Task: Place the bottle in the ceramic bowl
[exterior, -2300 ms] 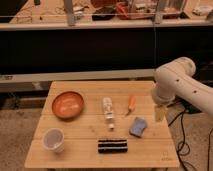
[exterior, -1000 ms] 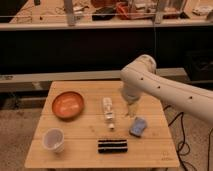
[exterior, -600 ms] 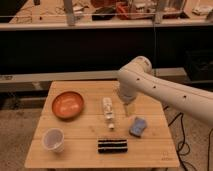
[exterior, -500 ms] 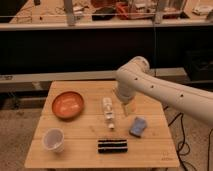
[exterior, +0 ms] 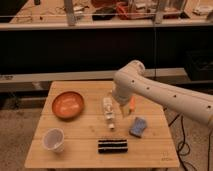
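The small clear bottle (exterior: 107, 111) with a white cap lies on its side near the middle of the wooden table (exterior: 80, 152). The terracotta ceramic bowl (exterior: 68, 105) sits to its left, near the table's back left, with nothing in it. My gripper (exterior: 120, 110) hangs from the white arm (exterior: 150, 90) that reaches in from the right. It is just right of the bottle and well above the table. The bottle lies free on the wood.
A translucent plastic cup (exterior: 53, 139) stands at the front left. A black ridged bar (exterior: 112, 146) lies at the front middle, a blue sponge (exterior: 138, 126) to the right, and an orange stick-like object (exterior: 132, 103) behind the arm. Dark shelving stands behind the table.
The arm has swung from the table's right edge leftward over the table, and the gripper now sits beside the bottle. The objects on the table have not moved.
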You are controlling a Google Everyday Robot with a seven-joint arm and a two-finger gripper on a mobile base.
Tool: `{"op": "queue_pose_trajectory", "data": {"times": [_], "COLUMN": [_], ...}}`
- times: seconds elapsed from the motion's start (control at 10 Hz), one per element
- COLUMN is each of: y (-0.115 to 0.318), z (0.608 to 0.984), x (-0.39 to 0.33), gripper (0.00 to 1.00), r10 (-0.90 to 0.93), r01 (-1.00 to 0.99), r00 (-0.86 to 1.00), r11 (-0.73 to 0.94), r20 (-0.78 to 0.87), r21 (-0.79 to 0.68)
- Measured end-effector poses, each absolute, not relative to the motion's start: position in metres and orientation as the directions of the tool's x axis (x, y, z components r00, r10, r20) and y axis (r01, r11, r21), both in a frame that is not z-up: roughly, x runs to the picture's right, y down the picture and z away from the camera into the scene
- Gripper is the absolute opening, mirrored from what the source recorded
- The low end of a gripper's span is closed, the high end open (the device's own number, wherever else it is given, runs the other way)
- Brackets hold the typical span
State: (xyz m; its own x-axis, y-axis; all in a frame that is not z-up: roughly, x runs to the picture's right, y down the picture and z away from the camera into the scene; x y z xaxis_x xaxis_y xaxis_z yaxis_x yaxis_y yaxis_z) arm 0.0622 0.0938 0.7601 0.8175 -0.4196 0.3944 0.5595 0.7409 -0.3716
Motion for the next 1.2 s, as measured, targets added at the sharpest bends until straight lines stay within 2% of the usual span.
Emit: {"op": "queue_pose_trajectory", "data": {"times": [1.2], "y": [0.110], "z": [0.813], "x": [0.037], "gripper": [0.80], "r10": [-0.508], "r01": [0.689], "r00": [0.706], "r11": [0.654], "r20": [0.494], "r21": [-0.312]}}
